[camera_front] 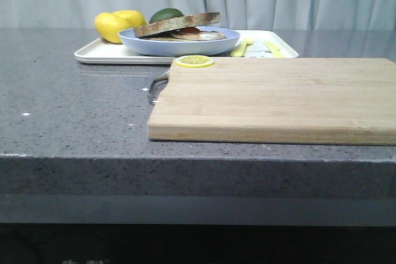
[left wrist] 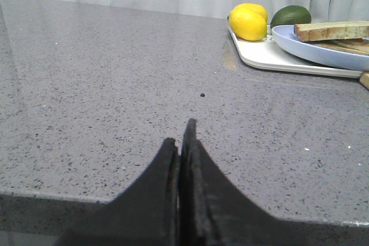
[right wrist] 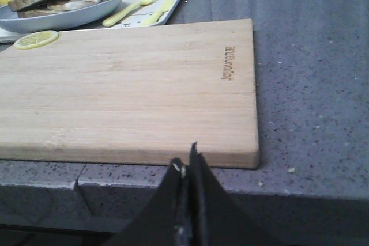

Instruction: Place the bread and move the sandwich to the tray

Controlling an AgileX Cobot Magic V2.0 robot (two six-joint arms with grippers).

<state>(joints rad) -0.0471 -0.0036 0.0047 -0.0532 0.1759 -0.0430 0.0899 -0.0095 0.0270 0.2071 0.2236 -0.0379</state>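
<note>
The wooden cutting board lay nearest, filling the lower right of the front view on the grey speckled worktop, bare but for a lemon slice at its far left corner. Behind it, toward the upper middle, sat the cream-white tray. On the tray stood the pale blue plate, and on the plate the sandwich: a brown-crusted bread slice tilted on top of the egg and the slice beneath. Two lemons and a dark green fruit crowded the tray's far left, behind the plate. On the tray's right part lay a pale yellow fork and knife.

The left hand hung low over bare worktop, its fingers pressed together on nothing. The right hand hovered at the board's near edge, fingers likewise together and empty.
</note>
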